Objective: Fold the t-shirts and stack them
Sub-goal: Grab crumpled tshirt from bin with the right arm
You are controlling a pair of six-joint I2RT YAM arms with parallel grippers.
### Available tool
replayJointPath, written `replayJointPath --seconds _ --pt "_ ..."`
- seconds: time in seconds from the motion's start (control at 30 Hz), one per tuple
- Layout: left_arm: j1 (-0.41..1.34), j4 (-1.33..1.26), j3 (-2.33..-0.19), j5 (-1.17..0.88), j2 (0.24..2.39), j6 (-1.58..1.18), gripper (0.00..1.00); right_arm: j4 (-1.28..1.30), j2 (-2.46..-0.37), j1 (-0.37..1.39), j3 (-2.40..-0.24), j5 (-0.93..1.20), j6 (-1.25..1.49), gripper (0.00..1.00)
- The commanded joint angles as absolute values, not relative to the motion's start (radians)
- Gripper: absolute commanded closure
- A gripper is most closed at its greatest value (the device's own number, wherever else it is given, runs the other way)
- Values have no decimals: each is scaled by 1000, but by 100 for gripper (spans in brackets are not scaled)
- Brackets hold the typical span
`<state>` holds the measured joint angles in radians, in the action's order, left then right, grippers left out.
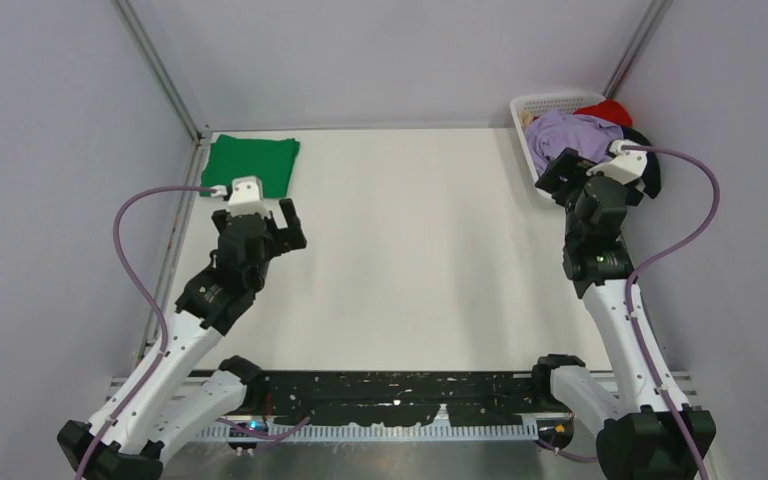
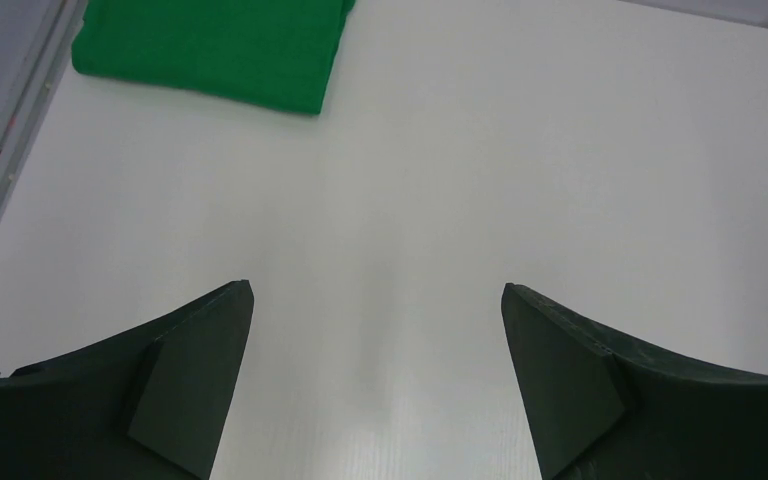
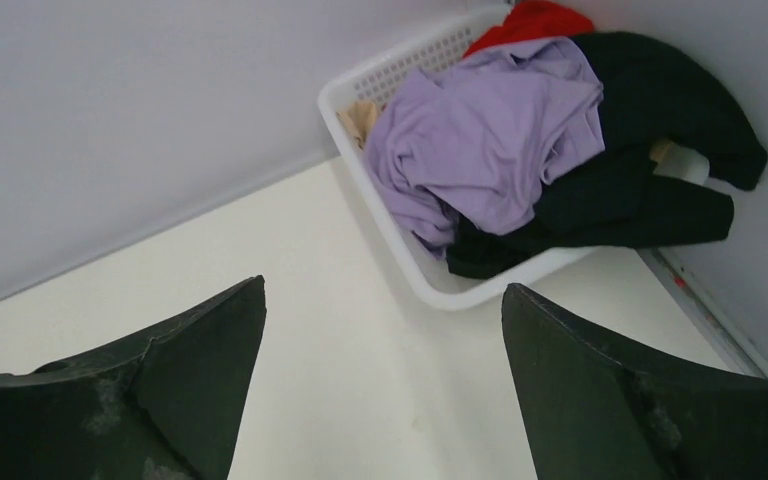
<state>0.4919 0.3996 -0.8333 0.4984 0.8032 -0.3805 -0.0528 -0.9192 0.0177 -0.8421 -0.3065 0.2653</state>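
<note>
- The green t-shirt [image 1: 252, 165] lies folded flat in the far left corner of the desk [image 1: 410, 260], where the stack seems to begin. The left wrist view cuts off its far edge.
- The left tool [image 2: 375, 290] hangs released over bare desk near that shirt, jaws spread wide and grasping nothing.
- The right tool [image 3: 382, 288] is also released and empty, jaws wide. It hovers just short of the white basket [image 3: 360, 92] in the far right corner.
- The step in hand, as I judge it, is fetching the next shirt. The lavender t-shirt [image 3: 490, 130] is the natural pick, as it lies crumpled on top of the pile in the basket.
- To do it well, come down on a raised fold near the shirt's middle and pinch only the lavender cloth. Lift high enough to clear the rim.
- The black t-shirt [image 3: 650, 100] lies under and beside it, draped over the basket's right edge, and could be dragged along. The light basket may also slide or tip.
- Only a patch of the red t-shirt [image 3: 532, 18] shows at the back, the rest buried or cut off.
- A tan scrap [image 3: 362, 117] by the left wall cannot be identified.
- I cannot tell whether the black cloth is one garment or several, nor find the lavender shirt's collar or sleeves.
- In the top view the right arm covers part of the basket.
</note>
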Motion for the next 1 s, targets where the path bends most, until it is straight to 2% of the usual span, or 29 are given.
replayJointPath --seconds 0.0,0.13,0.3,0.5,0.63,0.73,0.9,0.93,0.97 --pt "495 352 -831 533 786 -370 1 121 -952 18 -909 -384 305 5" --pt "495 363 -837 545 783 -364 0 128 -987 18 -938 -348 249 5" --pt "495 357 -819 550 766 -367 0 235 -1144 15 -1099 -351 233 5" --pt "494 345 -801 577 778 -376 0 323 -1464 -56 -1356 -342 257 5" --pt "494 358 -816 599 805 -375 1 436 -1768 -92 -1600 -367 277 0" --pt "494 368 -820 620 816 -371 0 519 -1922 -105 -1798 -368 280 7" --pt "493 358 -817 625 834 -363 0 552 -2155 -121 -1986 -388 268 13" --pt "492 358 -819 627 839 -360 0 562 -2182 -125 -2038 -371 272 19" --pt "493 359 -823 632 845 -357 0 579 -2224 -132 -2083 -351 282 31"
